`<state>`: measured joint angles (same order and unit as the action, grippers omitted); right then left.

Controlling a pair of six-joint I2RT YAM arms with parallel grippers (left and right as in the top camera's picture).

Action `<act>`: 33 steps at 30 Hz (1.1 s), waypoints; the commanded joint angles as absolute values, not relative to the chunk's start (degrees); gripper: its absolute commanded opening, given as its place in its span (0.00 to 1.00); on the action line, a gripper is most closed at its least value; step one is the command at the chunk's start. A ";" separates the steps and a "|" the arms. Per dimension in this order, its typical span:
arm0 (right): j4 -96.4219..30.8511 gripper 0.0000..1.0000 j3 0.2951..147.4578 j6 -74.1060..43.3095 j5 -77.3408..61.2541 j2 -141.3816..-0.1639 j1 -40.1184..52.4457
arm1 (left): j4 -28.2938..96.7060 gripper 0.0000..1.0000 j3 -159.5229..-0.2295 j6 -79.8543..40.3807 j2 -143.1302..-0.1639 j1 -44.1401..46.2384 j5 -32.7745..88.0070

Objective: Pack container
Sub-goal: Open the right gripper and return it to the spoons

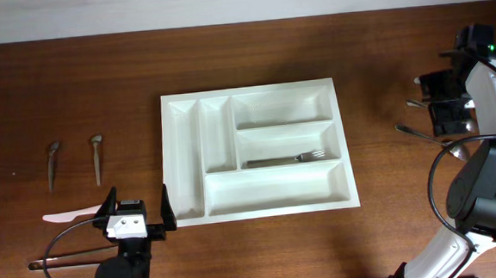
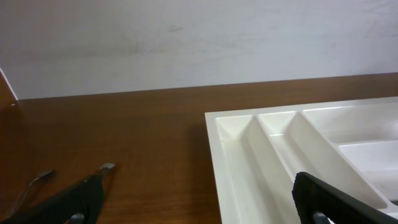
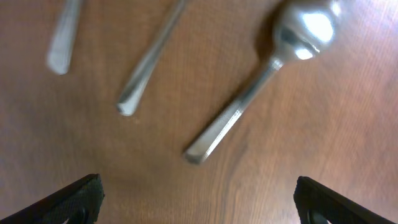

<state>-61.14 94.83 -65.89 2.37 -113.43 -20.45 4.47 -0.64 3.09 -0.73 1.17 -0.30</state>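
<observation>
**Container** [image 1: 277, 187]: white plastic cutlery tray with five compartments. It lay flat at the middle of the brown wooden desk [image 1: 72, 89]. Two narrow upright compartments were at its left, two horizontal ones at upper right, and one long one ran along the near edge.

**Fork** [image 1: 288, 160]: metal, one piece. It lay lengthwise in the lower of the two horizontal compartments, tines toward the right. The other four compartments showed only white plastic.

**Small spoons**: metal, two pieces, [image 1: 53, 161] and [image 1: 97, 157]. They lay side by side and apart on the desk, well to the left of the tray, heads away from the arms.

**Plastic knife** [image 1: 67, 215]: pale, one piece. It lay crosswise near the left pincer, below the two small spoons.

**Left pincer** [image 1: 138, 202]: it hung well above the near edge of the desk with its fingers spread wide and nothing between them. Its right finger was just beside the tray's near left corner. The wrist view looked past both fingertips toward the two narrow compartments.

**Right pincer** [image 3: 199, 202]: it was positioned over the desk's right end, well apart from the tray, pointing down. Its fingers were spread wide and held nothing.

**Spoon** [image 3: 267, 81]: metal. It lay diagonally on the bare desk under the right pincer, bowl uppermost in the wrist view.

**Cutlery handles**: metal, two pieces, [image 3: 152, 59] and [image 3: 62, 37]. They lay beside that spoon, their heads out of view.
</observation>
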 commanded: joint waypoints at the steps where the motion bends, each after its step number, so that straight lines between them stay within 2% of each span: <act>1: -60.58 0.99 95.81 -60.75 3.90 -112.88 -21.06 | 4.75 0.99 -0.49 3.99 -0.30 1.34 -0.45; 21: -63.68 0.99 95.79 -78.30 3.40 -114.56 -22.94 | 4.75 0.99 -0.49 3.99 -0.30 1.34 -0.45; 33: -61.60 0.99 95.79 -80.05 3.20 -120.09 -24.03 | 4.75 0.99 -0.49 3.99 -0.30 1.34 -0.45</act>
